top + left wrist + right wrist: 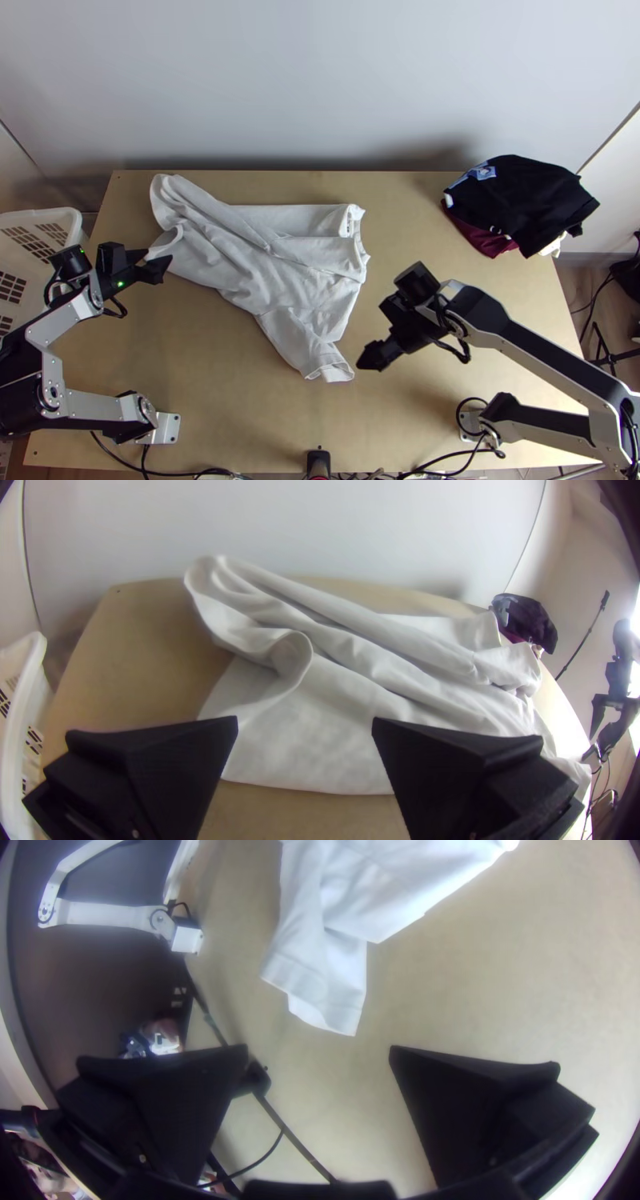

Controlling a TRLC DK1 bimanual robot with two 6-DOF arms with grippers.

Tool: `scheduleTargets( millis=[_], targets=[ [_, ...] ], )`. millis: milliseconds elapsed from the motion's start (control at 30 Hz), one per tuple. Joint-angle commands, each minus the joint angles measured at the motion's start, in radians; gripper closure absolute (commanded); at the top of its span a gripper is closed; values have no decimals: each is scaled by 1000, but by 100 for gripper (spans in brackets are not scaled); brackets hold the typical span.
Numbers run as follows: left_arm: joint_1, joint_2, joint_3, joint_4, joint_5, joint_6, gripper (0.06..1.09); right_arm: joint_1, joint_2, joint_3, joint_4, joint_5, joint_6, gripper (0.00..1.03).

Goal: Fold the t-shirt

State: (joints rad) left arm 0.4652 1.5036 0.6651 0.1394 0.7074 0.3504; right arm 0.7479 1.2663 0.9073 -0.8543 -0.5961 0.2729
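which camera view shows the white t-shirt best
The top view, which shows the t-shirt from above, nearly unblocked. The left wrist view shows most of it, at a slant; the right wrist view has a sleeve and adjoining cloth, cropped by the picture's edge.

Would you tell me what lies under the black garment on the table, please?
Maroon cloth and a bit of white cloth poke out beneath the black garment; anything else there is covered.

Wrinkled matt white cloth shirt point(272, 264) on smooth wooden table point(208, 384)
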Motion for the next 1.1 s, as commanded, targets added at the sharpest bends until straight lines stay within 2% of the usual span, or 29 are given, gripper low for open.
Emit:
scheduleTargets(
  millis=[0, 300, 1067],
  targets=[
    [-8, 37, -13, 26, 7, -5, 11, 36, 74, -7, 135, -10, 74, 5],
    [-14, 49, 14, 34, 7, -22, 11, 128, 203, -24, 270, -8, 115, 5],
    [-37, 147, 90, 48, 7, -34, 11, 180, 285, -13, 285, -7, 115, 5]
  ],
)
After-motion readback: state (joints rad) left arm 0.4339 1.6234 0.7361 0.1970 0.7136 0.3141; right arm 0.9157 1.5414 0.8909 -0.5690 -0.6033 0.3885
